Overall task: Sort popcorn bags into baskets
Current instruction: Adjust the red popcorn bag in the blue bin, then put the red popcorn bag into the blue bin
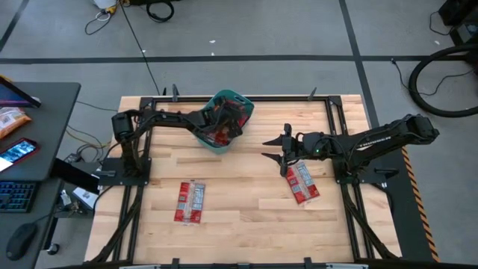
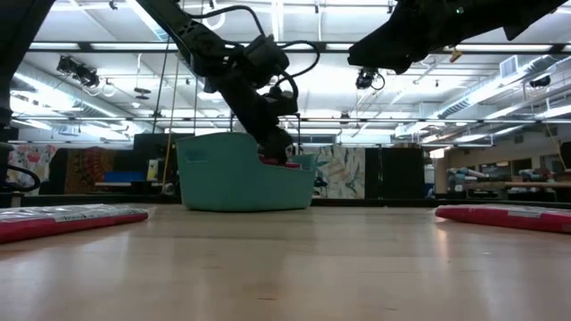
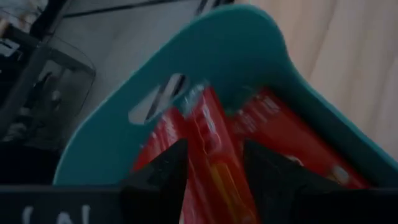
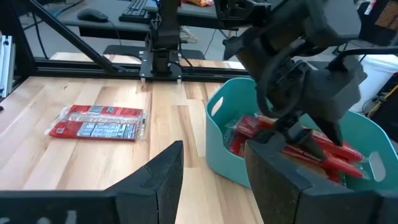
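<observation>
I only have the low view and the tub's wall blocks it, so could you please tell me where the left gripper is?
Observer: The left gripper is down inside the teal tub, among the red popcorn bags piled there.
Operator: Thank you. How many bags lie out on the table?
Observer: Two: the left-side bag near the left arm's base and the right-side bag by the right arm.
Operator: Is the right gripper carrying anything?
Observer: No, the right gripper hangs open and empty above the table, pointing toward the tub.
</observation>
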`<state>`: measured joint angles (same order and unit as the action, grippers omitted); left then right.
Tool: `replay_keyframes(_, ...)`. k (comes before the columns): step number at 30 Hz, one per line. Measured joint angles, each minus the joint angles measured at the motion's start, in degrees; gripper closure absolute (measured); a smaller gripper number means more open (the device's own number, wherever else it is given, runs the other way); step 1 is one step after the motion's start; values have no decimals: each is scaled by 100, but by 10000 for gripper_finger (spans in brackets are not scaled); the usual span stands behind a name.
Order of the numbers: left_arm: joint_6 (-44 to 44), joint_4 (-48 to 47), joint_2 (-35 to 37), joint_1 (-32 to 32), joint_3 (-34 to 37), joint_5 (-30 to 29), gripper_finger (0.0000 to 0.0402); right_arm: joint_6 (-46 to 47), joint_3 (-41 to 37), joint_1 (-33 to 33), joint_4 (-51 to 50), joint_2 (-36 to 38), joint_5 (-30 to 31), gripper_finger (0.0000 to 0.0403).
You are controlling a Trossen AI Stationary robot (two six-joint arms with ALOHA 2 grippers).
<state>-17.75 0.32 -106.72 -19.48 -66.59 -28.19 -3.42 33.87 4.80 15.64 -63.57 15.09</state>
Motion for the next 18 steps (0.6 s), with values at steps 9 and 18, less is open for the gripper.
replay_keyframes(9,304,181,111,183,-5,1300,242,18,0,-2,-50,0,-19,226)
replay_keyframes(18,643,301,973,360,381,2405,242,46,0,-2,-131,0,-52,226)
